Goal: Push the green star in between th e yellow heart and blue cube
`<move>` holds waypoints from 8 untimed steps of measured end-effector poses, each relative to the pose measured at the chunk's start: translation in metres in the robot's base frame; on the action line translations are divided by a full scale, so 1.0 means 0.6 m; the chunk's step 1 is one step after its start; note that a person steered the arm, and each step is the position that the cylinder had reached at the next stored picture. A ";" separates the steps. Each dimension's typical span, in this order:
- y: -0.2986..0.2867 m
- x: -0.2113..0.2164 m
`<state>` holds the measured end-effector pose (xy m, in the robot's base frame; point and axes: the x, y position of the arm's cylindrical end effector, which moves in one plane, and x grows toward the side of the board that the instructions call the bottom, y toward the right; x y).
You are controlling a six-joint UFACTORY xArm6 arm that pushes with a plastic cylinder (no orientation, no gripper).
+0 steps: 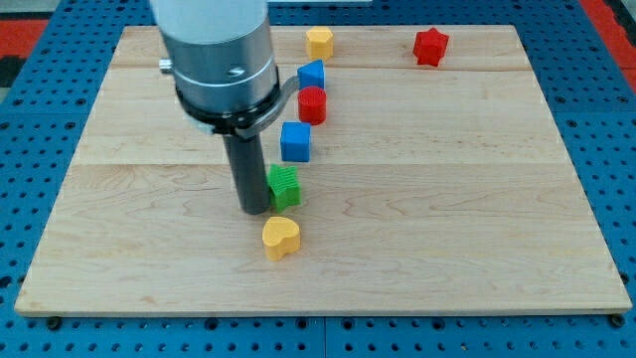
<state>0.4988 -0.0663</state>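
Beside green star [284, 187], its left: my tip [253, 210] | no jaws | no writing legible

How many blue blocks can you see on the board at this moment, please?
2. One blue block lies near the view's top, just above the red cylinder; the blue cube sits below that cylinder, above the green star. The arm could hide others.

My tip [254, 209] sits left of centre in the frame, touching the left side of the green star [284, 187]. The blue cube [295, 141] lies just above the star, the yellow heart [281, 238] just below. Higher up stand a red cylinder [312, 104], another blue block [311, 75] and a yellow block [319, 42]; a red star [430, 47] sits upper right.
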 end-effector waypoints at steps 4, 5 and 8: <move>-0.098 -0.048; -0.067 -0.087; 0.006 -0.017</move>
